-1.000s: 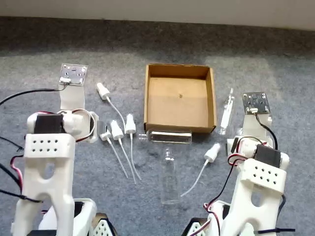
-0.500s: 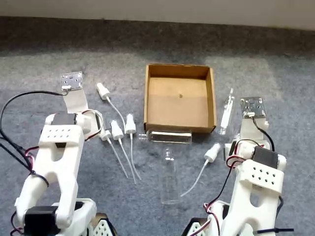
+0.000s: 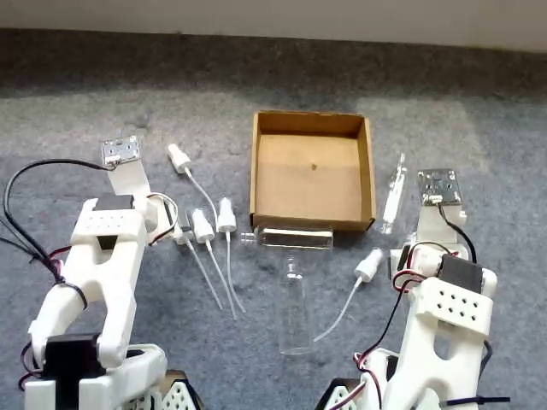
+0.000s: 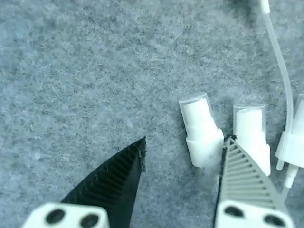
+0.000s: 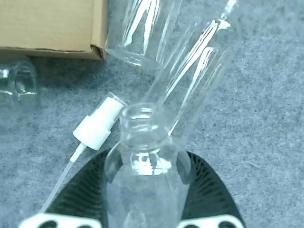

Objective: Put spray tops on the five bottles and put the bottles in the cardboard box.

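Holding bottle (image 5: 144, 164) | right fingers (image 5: 80, 192) | mouth forward (axis along fingers)

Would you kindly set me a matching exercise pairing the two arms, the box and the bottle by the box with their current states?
Things:
1. Left arm
2. Right arm
3. Box
4. Bottle by box

States:
A. holds no bottles
B. jaws shut on a bottle
C. lies on its side
D. jaws open at spray tops

Pairs: 1-D, 2-B, 3-A, 4-C.
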### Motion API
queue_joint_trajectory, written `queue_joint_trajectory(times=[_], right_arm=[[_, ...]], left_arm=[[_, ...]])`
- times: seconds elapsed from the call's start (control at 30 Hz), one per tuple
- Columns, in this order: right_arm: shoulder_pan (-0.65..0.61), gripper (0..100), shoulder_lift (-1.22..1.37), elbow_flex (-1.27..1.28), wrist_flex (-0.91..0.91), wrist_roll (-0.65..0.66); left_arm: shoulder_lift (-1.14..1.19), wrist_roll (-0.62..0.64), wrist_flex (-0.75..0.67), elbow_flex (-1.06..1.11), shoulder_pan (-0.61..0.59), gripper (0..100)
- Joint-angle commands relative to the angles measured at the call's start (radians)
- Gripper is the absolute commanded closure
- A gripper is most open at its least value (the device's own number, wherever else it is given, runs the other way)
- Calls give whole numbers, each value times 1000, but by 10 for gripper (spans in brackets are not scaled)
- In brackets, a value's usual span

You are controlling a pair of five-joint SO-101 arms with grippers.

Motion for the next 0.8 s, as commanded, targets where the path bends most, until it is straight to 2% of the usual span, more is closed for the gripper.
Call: queue_joint_trajectory(times=[0.0, 0.27, 0.5, 0.77], right_arm=[[-5, 994, -21, -7, -15, 2], [-5, 994, -22, -7, -15, 2], [-5, 994, -22, -7, -15, 2], [-5, 994, -22, -15, -15, 2]], left_arm=[[21, 35, -48, -13, -2, 755], [107, 37, -61, -58, 58, 755], [231, 35, -58, -114, 58, 832], [147, 29, -43, -122, 50, 896]])
